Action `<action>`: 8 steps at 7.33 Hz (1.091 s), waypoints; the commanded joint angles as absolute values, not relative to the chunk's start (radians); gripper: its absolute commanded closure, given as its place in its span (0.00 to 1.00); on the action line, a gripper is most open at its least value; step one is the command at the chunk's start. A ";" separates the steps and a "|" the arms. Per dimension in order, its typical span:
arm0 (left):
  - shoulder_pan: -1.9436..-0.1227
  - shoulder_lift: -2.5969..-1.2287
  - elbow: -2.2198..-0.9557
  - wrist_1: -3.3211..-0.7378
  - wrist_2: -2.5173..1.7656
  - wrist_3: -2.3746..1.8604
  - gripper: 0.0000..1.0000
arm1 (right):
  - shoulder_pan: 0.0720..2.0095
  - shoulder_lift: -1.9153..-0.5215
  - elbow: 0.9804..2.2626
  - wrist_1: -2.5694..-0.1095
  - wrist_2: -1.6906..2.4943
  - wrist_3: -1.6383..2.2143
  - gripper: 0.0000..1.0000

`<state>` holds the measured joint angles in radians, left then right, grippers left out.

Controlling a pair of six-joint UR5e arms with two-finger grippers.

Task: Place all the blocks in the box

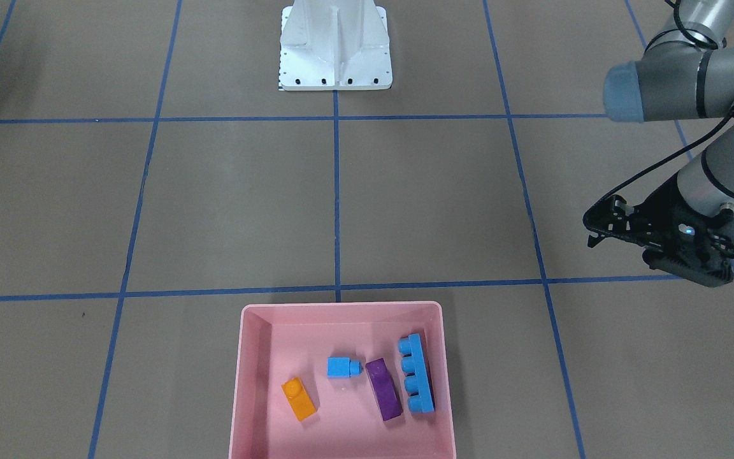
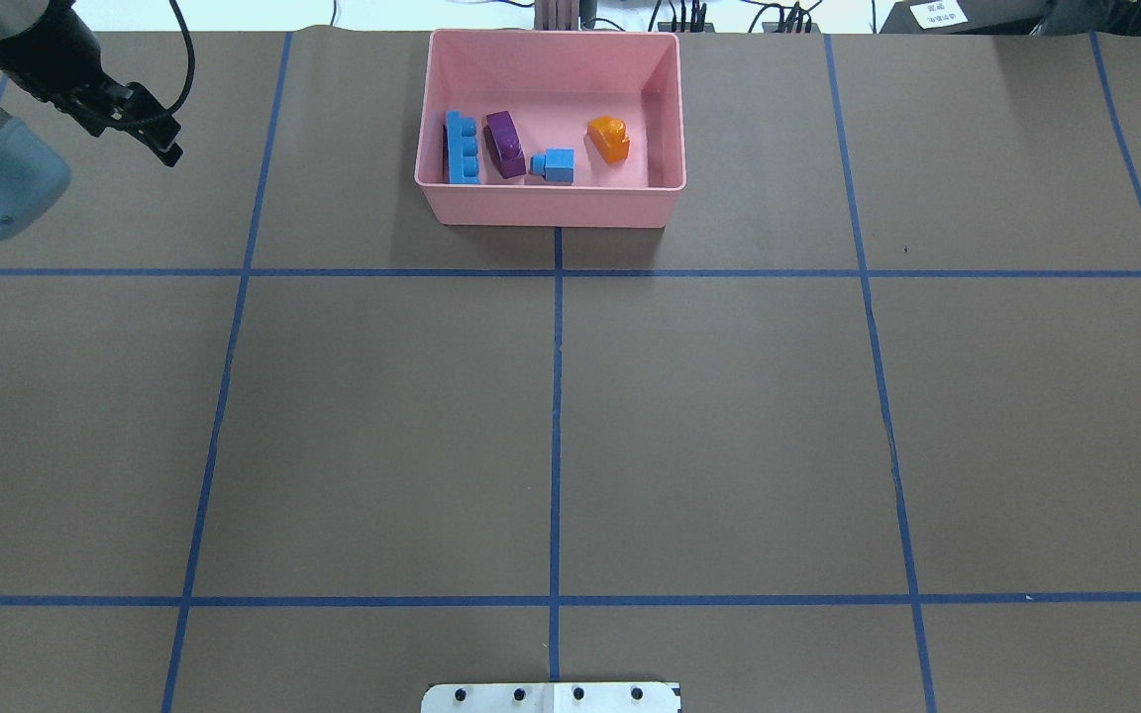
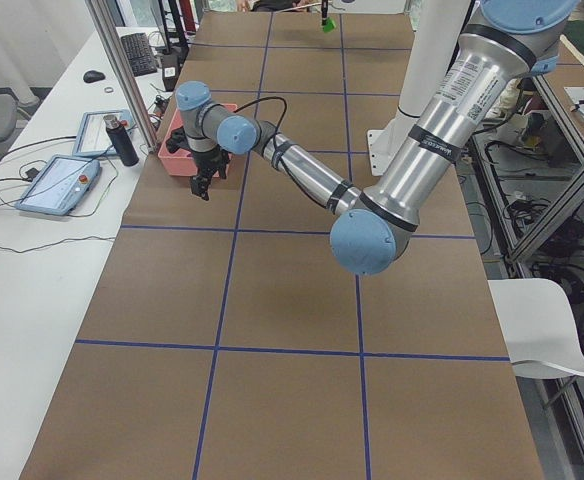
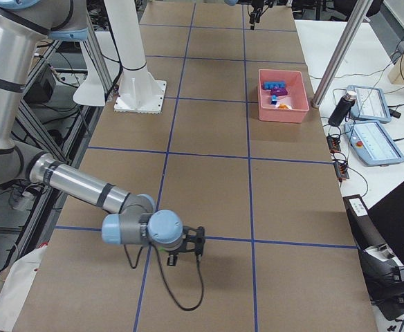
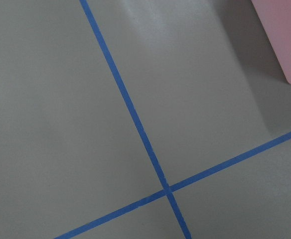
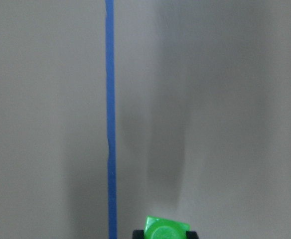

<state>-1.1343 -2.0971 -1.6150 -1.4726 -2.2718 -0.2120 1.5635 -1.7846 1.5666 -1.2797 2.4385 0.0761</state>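
The pink box [image 1: 341,308] [image 2: 551,193] holds the orange block [image 1: 298,398], the small blue cube [image 1: 341,367], the purple block [image 1: 383,389] and the long blue block [image 1: 417,373]. My left gripper [image 1: 599,222] [image 2: 162,137] hangs open and empty over bare table, about one grid square to the side of the box. Only a corner of the box [image 5: 285,40] shows in the left wrist view. My right gripper [image 6: 163,236] [image 4: 186,254] is shut on the green block [image 6: 165,226] near the table's far right end, well away from the box.
The white pedestal base [image 1: 335,44] [image 2: 551,698] stands at the robot's side of the table. Blue tape lines divide the brown surface. A side bench with tablets [image 3: 57,185] and a dark bottle [image 3: 122,140] lies beyond the box.
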 commanded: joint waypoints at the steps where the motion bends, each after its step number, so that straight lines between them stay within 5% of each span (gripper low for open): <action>1: -1.137 -2.091 -1.617 -1.473 -2.270 -0.212 0.00 | 1.572 -1.495 1.566 -1.420 2.389 0.078 1.00; 8: -1.337 -1.915 -1.611 -1.474 -2.279 -0.007 0.00 | 1.199 -0.898 1.453 -1.445 2.191 0.732 1.00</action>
<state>-1.2641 -1.9647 -1.6154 -1.4745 -2.2742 -0.0990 1.2874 -0.9890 1.4791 -1.4461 2.2595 0.6059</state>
